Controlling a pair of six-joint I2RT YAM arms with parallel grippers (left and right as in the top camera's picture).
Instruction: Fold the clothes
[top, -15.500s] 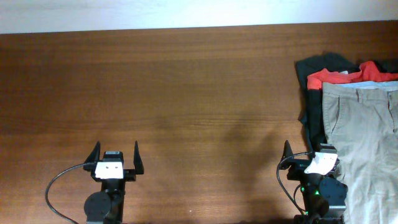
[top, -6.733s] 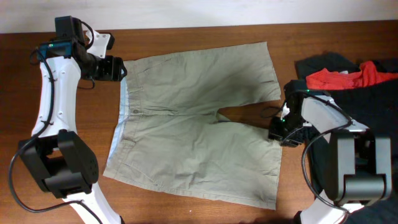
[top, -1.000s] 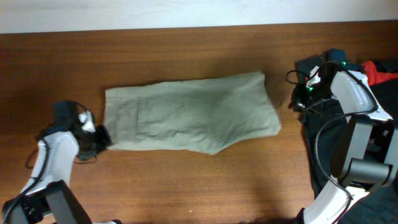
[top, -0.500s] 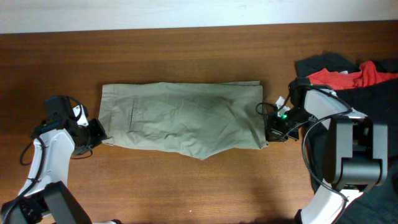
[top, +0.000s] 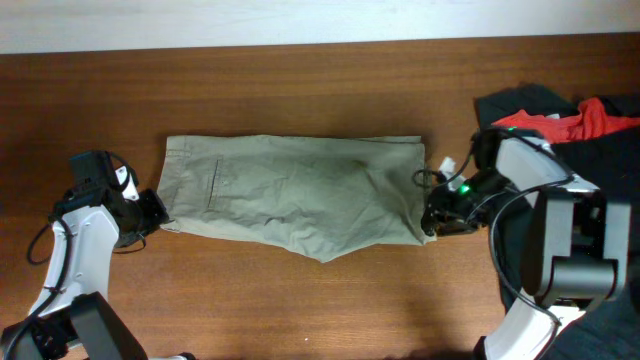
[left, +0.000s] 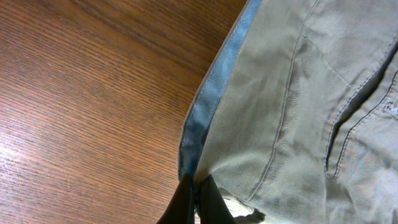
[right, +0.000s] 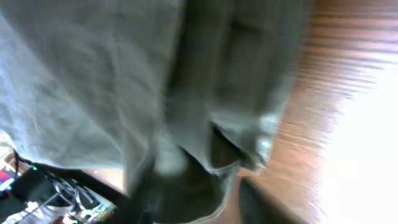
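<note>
The clothes, a khaki pair of shorts, lie folded lengthwise across the middle of the table. My left gripper is at their left end. In the left wrist view it is shut on the waistband edge, where the pale blue lining shows. My right gripper is at the shorts' right end. The right wrist view is blurred. Its jaws stand apart there, with the leg hem hanging loose between them.
Black garments with a red-orange garment on top are piled at the back right, close behind my right arm. Bare wooden table surrounds the shorts.
My right gripper came from the pile down to the shorts' right end, and is now closing its jaws there. The shorts' right end lies flatter. The left gripper keeps its hold.
</note>
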